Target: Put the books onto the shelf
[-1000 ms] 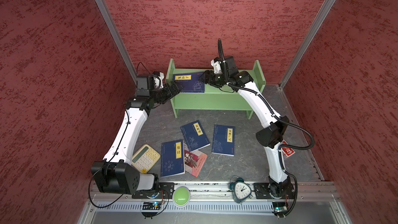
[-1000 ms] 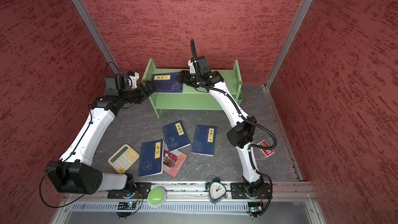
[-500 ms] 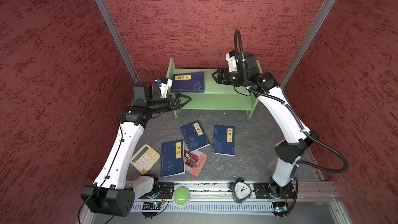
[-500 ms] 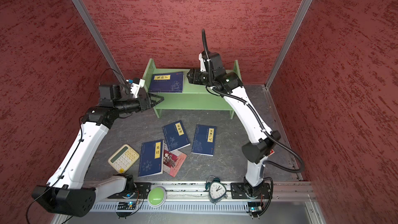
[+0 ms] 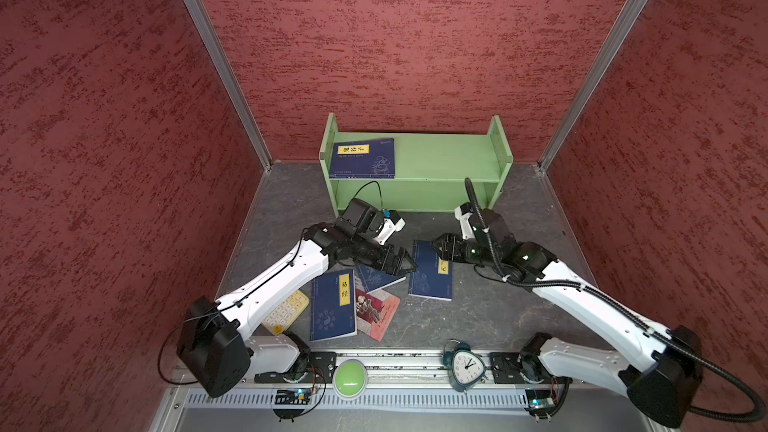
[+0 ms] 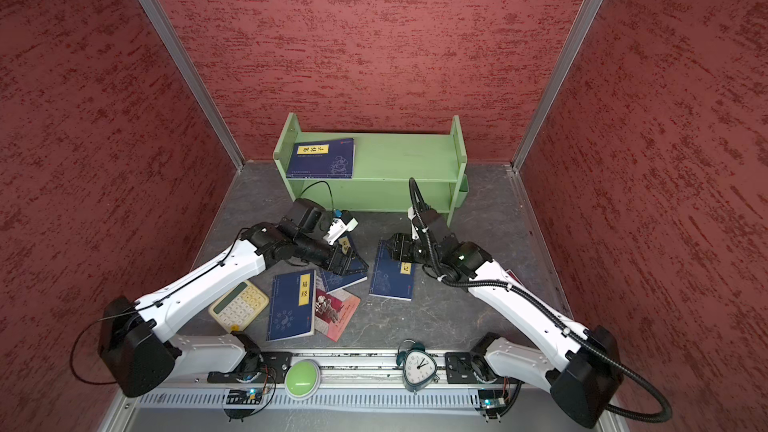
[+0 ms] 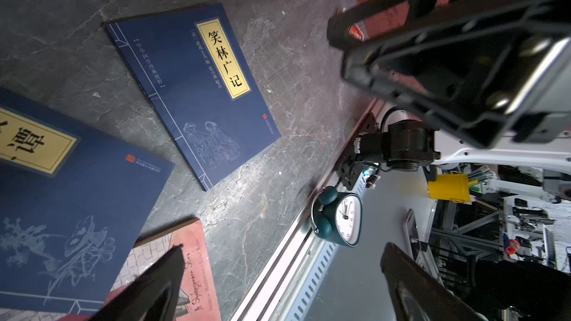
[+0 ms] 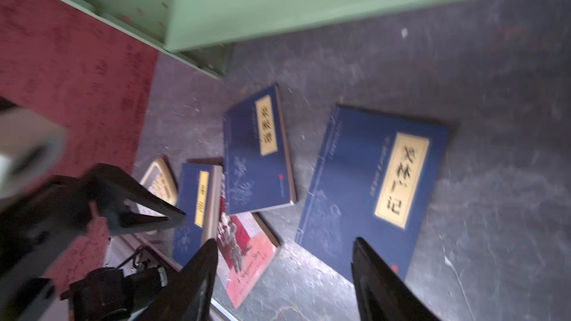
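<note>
The light green shelf [image 5: 436,160] [image 6: 399,160] stands at the back wall, and one navy book [image 5: 363,157] [image 6: 322,157] lies flat on its top tier. Three navy books [image 5: 334,309] [image 5: 380,280] [image 5: 430,280] and a red-pink book [image 5: 380,315] lie on the floor. My left gripper [image 5: 409,268] [image 7: 282,247] hangs open and empty high above the middle navy book [image 7: 77,205]. My right gripper [image 5: 436,245] [image 8: 285,240] is open and empty over the far end of the right navy book [image 8: 377,186] [image 7: 191,94].
A cream calculator [image 5: 286,311] lies under the left forearm. A teal alarm clock [image 5: 467,367] and a green button [image 5: 350,382] sit on the front rail. Red walls close in the sides and back. The two grippers face each other closely.
Both arms have pulled back from the shelf and come down over the floor books. The navy book stays lying on the top tier.
</note>
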Motion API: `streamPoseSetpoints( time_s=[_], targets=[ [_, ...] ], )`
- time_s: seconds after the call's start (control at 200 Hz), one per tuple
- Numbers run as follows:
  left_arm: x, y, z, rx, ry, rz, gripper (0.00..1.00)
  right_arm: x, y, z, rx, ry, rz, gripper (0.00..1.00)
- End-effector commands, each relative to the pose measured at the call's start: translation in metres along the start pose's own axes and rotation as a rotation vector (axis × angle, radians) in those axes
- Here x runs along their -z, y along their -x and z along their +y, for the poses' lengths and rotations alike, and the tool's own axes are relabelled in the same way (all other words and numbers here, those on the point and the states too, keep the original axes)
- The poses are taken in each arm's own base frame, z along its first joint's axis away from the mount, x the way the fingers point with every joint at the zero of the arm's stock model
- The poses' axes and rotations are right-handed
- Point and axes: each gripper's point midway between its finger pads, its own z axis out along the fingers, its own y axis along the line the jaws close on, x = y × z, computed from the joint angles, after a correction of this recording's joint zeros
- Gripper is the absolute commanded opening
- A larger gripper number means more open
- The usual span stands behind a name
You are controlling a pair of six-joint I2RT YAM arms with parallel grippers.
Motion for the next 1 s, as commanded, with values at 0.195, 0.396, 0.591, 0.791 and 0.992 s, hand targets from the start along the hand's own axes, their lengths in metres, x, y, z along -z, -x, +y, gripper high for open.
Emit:
streamPoseSetpoints(
  time_s=[0.195, 0.396, 0.591, 0.791, 0.992],
  targets=[
    [-0.062, 0.02, 0.03, -0.003, 0.108, -0.039, 0.99, -0.049, -0.031, -0.056, -0.238, -0.103, -0.026, 0.71],
    [-0.103, 0.023, 0.051, 0.059, 0.163, 0.006, 0.99, -0.064, -0.037, -0.075, -0.25, -0.165, -0.012, 0.71],
    [-0.121, 0.025, 0.071, 0.096, 0.231, -0.002, 0.99, -0.064, -0.035, -0.089, -0.285, -0.154, -0.019, 0.71],
    [-0.137, 0.019, 0.081, 0.138, 0.234, 0.036, 0.99, -0.069, -0.031, -0.098, -0.295, -0.145, -0.008, 0.71],
    [-0.152, 0.012, 0.085, 0.189, 0.2, 0.096, 0.99, -0.071, -0.03, -0.107, -0.32, -0.121, 0.014, 0.72]
  ],
)
